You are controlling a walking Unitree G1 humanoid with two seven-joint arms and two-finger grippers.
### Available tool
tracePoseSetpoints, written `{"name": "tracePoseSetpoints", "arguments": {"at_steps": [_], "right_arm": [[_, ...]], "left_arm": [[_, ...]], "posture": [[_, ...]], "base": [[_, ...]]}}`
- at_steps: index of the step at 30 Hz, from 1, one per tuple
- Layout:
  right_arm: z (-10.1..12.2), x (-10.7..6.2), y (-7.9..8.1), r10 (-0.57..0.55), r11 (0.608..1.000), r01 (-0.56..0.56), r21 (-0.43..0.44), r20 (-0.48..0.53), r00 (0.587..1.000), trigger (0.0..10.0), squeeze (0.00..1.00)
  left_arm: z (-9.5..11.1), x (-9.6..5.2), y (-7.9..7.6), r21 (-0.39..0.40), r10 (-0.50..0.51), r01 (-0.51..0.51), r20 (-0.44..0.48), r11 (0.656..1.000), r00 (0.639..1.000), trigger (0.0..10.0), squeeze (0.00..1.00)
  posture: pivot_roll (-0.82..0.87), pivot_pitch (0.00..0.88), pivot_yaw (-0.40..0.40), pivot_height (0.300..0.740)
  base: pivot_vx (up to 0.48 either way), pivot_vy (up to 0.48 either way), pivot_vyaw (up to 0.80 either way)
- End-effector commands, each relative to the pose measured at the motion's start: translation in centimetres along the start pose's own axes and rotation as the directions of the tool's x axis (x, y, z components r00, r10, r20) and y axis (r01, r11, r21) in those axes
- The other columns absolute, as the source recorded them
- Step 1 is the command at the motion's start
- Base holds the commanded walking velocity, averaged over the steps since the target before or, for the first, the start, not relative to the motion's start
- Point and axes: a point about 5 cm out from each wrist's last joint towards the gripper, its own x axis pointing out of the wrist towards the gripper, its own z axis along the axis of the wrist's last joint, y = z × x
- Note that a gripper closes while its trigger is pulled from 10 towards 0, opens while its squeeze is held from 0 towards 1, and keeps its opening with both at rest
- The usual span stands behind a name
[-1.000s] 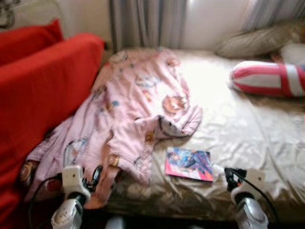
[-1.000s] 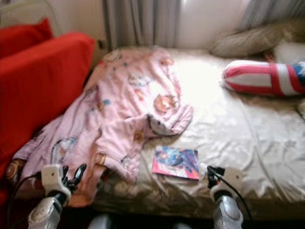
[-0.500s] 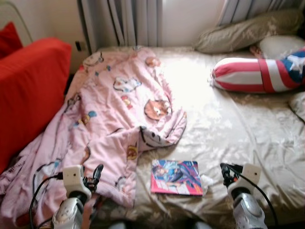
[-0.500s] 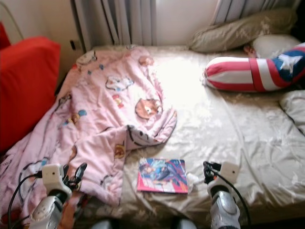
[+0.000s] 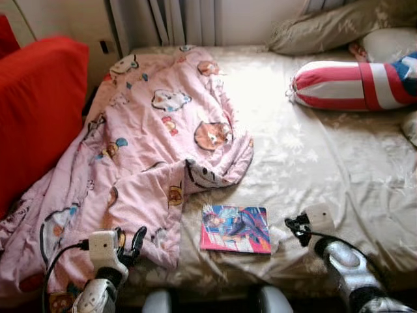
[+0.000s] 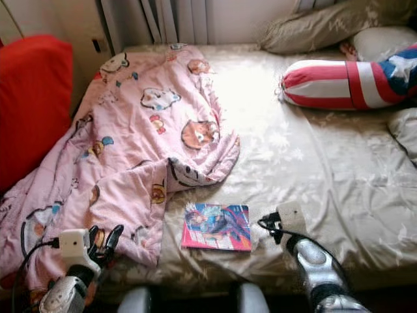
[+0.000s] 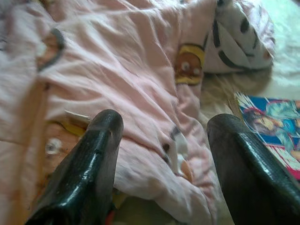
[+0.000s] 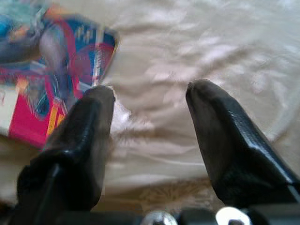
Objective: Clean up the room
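Two silver arms w/ white wrist blocks, blk cables, glossy blk fingers (image 7: 89, 164).

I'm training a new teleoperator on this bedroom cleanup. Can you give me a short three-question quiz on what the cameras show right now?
1. True or false: the right gripper is clamped on the comic book.
2. Which lies nearest the left gripper? A) the striped bolster pillow B) the pink blanket C) the red sofa
3. Fill in: the comic book lies flat on the ____ bedsheet, just beside the blanket's edge.

Key:
1. False; its fingers are open above the sheet beside the book.
2. B
3. beige
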Motion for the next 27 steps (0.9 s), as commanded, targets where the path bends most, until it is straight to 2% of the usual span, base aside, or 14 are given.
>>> {"name": "tracePoseSetpoints", "arguments": {"at_steps": [1,2,4,5,6,7,12,14,16,17,18,21,24,27], "right_arm": [[-0.5,-0.1,-0.3,0.034,0.989,-0.046,-0.143,-0.086,0.996,10.0,1.00],[-0.4,-0.1,-0.5,0.042,0.974,-0.065,-0.218,-0.111,0.993,10.0,1.00],[-0.2,-0.1,-0.8,0.058,0.957,-0.093,-0.275,-0.134,0.989,10.0,1.00],[0.1,-0.1,-0.8,0.080,0.952,-0.117,-0.284,-0.139,0.987,10.0,0.53],[0.4,0.0,-0.9,0.109,0.948,-0.146,-0.284,-0.144,0.984,10.0,0.00],[0.7,0.0,-0.9,0.128,0.944,-0.166,-0.284,-0.147,0.981,10.0,0.00],[1.9,0.2,-1.9,0.100,0.860,-0.183,-0.477,-0.195,0.976,10.0,0.00],[2.3,0.3,-2.2,0.091,0.842,-0.181,-0.508,-0.198,0.976,10.0,0.00],[3.0,0.4,-2.3,0.097,0.790,-0.200,-0.580,-0.204,0.974,10.0,0.00],[3.6,0.4,-2.6,0.093,0.747,-0.213,-0.630,-0.218,0.972,10.0,0.00],[3.7,0.4,-2.8,0.089,0.737,-0.214,-0.641,-0.223,0.971,10.0,0.00],[4.4,0.4,-3.4,0.060,0.671,-0.214,-0.710,-0.236,0.970,10.0,0.00],[5.3,0.4,-4.0,0.041,0.684,-0.187,-0.705,-0.219,0.975,10.0,0.00],[5.7,0.4,-4.3,0.039,0.644,-0.207,-0.737,-0.239,0.970,10.0,0.00]], "left_arm": [[-0.1,-0.7,0.2,0.013,-0.014,0.014,-0.023,1.000,1.000,10.0,0.00],[-0.1,-1.1,0.3,0.016,-0.015,0.016,-0.031,1.000,0.999,10.0,0.00],[-0.1,-1.7,0.4,0.020,-0.016,0.017,-0.043,1.000,0.999,10.0,0.00],[0.0,-2.1,0.4,0.022,-0.017,0.018,-0.050,1.000,0.999,10.0,0.00],[0.0,-2.4,0.5,0.027,-0.019,0.021,-0.058,0.999,0.998,10.0,0.00],[0.1,-2.7,0.6,0.030,-0.021,0.023,-0.063,0.999,0.998,10.0,0.00],[0.8,-4.6,1.0,0.048,-0.030,0.035,-0.091,0.998,0.995,10.0,0.00],[0.7,-5.1,1.0,0.053,-0.032,0.038,-0.105,0.998,0.994,10.0,0.00],[0.9,-5.5,1.0,0.053,-0.035,0.041,-0.116,0.998,0.993,10.0,0.00],[1.1,-5.9,1.0,0.055,-0.034,0.042,-0.132,0.998,0.991,10.0,0.00],[1.1,-6.0,1.0,0.056,-0.033,0.041,-0.137,0.998,0.990,10.0,0.00],[1.4,-6.4,1.2,0.059,-0.026,0.036,-0.155,0.998,0.988,10.0,0.00],[1.4,-6.9,1.6,0.065,-0.021,0.033,-0.172,0.997,0.985,10.0,0.00],[1.6,-7.3,1.9,0.069,-0.014,0.028,-0.191,0.997,0.982,10.0,0.00]], "posture": [[0.12,0.296,0.011,0.633],[0.13,0.323,0.022,0.633],[0.14,0.339,0.034,0.633],[0.14,0.347,0.036,0.633],[0.15,0.362,0.043,0.633],[0.15,0.371,0.048,0.633],[0.18,0.418,0.076,0.633],[0.19,0.416,0.079,0.633],[0.19,0.437,0.089,0.633],[0.20,0.443,0.093,0.633],[0.20,0.444,0.094,0.633],[0.20,0.455,0.098,0.633],[0.21,0.456,0.102,0.633],[0.21,0.456,0.104,0.633]], "base": [[0.000,0.000,0.00],[0.000,0.000,0.00],[0.000,0.000,0.00],[0.000,0.000,0.00],[0.000,0.000,0.00],[0.000,0.000,0.00],[0.000,0.000,0.00],[0.000,0.000,0.00],[0.000,0.000,0.00],[0.000,0.000,0.00],[0.000,0.000,0.00],[0.000,0.000,0.00],[0.000,0.000,0.00],[0.000,0.000,0.00]]}}
